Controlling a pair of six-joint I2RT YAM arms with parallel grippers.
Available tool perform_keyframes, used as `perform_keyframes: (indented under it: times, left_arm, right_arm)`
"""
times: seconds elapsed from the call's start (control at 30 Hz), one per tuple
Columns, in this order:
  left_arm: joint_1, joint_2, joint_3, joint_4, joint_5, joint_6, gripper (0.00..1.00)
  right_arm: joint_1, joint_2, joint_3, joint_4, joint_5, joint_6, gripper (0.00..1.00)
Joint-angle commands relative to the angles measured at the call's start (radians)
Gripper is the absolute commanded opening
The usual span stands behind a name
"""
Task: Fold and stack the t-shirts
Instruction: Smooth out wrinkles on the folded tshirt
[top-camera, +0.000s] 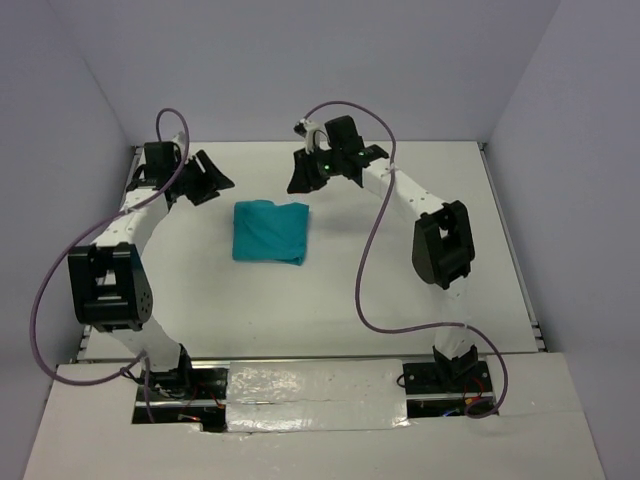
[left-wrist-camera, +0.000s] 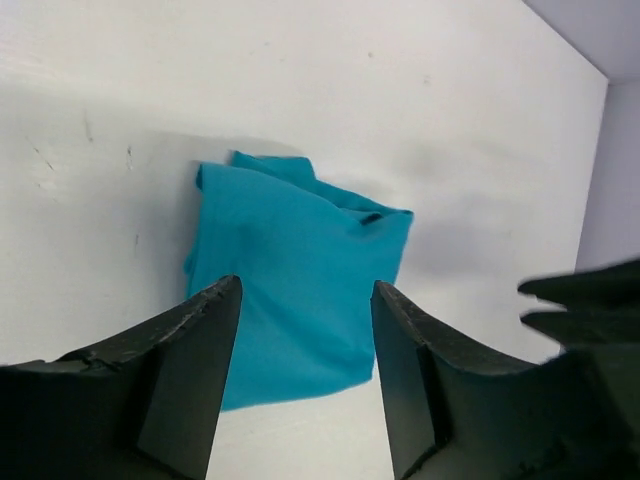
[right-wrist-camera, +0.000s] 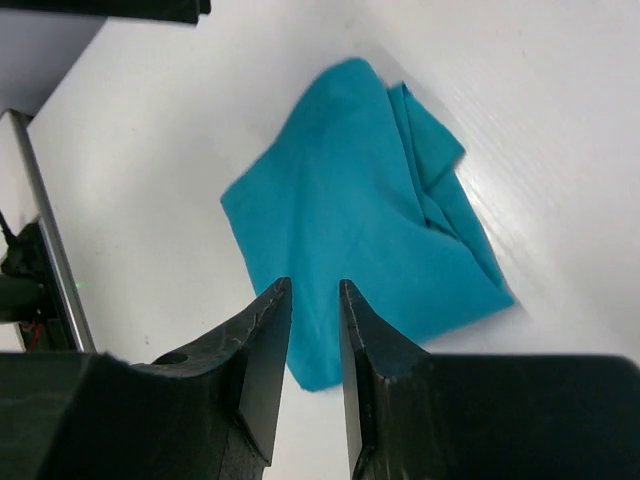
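One plain teal t-shirt (top-camera: 270, 232), folded, flat on white table (top-camera: 400, 290).

White table (top-camera: 400, 290) carries 1 folded teal t-shirt (top-camera: 270, 232), lying flat.

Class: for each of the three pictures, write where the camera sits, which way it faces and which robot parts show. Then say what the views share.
Top external: above and behind the bases, looking down on the table and t-shirt; both arms, left gripper and right gripper show.
Left wrist: on the left arm, looking between its open fingers at the t-shirt.
Right wrist: on the right arm, looking between its narrowly parted fingers at the t-shirt.
Shared: all three show the folded teal t-shirt.
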Motion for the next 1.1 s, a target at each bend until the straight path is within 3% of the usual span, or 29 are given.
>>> perform_keyframes:
  times: [0.0, 0.07, 0.13, 0.2, 0.5, 0.8, 1.07]
  left_arm:
    - [0.003, -0.082, -0.091, -0.006, 0.051, 0.008, 0.66]
    - [0.002, -0.114, -0.145, 0.04, 0.14, -0.012, 0.58]
    - [-0.007, -0.14, -0.233, 0.105, 0.2, -0.047, 0.43]
    - [-0.027, -0.153, -0.309, 0.161, 0.238, -0.07, 0.37]
    - [-0.103, -0.048, -0.406, 0.302, 0.258, -0.118, 0.34]
    - [-0.119, 0.122, -0.393, 0.267, 0.228, -0.081, 0.33]
    - [-0.119, 0.171, -0.376, 0.255, 0.18, -0.083, 0.31]
  right_arm:
    - [0.021, 0.087, 0.079, -0.037, -0.102, 0.002, 0.33]
    - [0.03, 0.123, 0.107, -0.025, -0.14, 0.016, 0.31]
    - [0.049, 0.147, 0.144, -0.029, -0.168, 0.022, 0.3]
    - [0.058, 0.186, 0.167, -0.034, -0.173, 0.031, 0.28]
    - [0.067, 0.308, 0.193, 0.072, -0.225, 0.174, 0.26]
    - [0.034, 0.374, 0.185, 0.07, -0.177, 0.203, 0.26]
    - [-0.051, 0.382, 0.158, 0.057, -0.105, 0.22, 0.24]
